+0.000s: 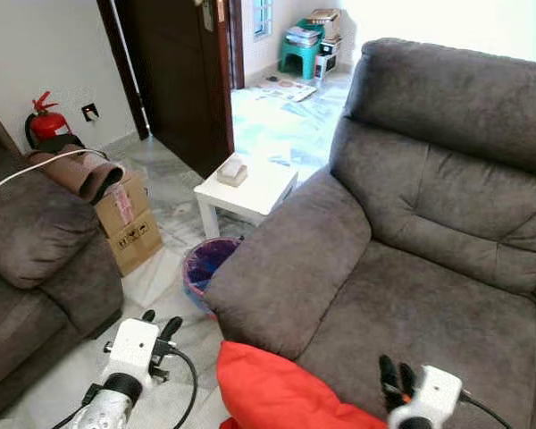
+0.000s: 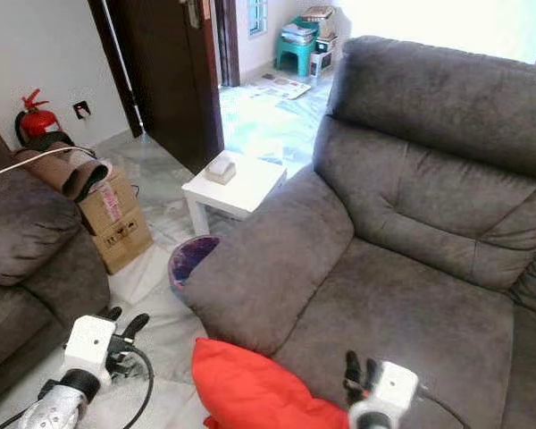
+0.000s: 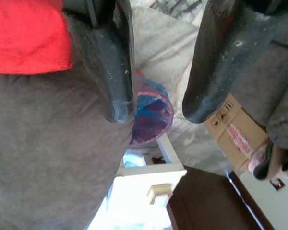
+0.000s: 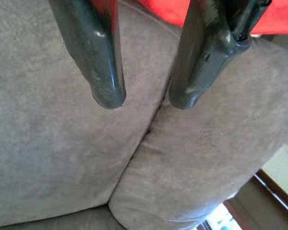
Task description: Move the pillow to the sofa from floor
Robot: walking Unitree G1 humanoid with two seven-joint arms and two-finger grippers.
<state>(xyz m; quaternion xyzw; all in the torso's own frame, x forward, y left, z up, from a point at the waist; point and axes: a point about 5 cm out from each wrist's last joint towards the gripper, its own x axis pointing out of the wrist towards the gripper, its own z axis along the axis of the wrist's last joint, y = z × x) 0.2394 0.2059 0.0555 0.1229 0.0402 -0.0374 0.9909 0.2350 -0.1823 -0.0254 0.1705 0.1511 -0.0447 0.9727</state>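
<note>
Red fabric marks the pillow (image 1: 281, 389), which stands on the floor at the front edge of the grey sofa (image 1: 429, 223), against the near armrest. We see the right pincer (image 1: 395, 374) poised over the seat just beside the pillow, its fingers (image 4: 103, 62) a narrow gap apart and holding nothing. The left pincer (image 1: 159, 323) hangs over the marble floor (image 1: 165, 268) beside the armrest, its fingers (image 3: 116, 67) moderately apart, also empty. Beside the armrest stands a bin (image 1: 205, 266) lined with a blue bag; we cannot tell its contents. A white table (image 1: 247, 192) carries a small box (image 1: 231, 170). A cardboard box (image 1: 128, 223) sits by a second sofa (image 1: 36, 259), with a fire extinguisher (image 1: 45, 121) behind.
</note>
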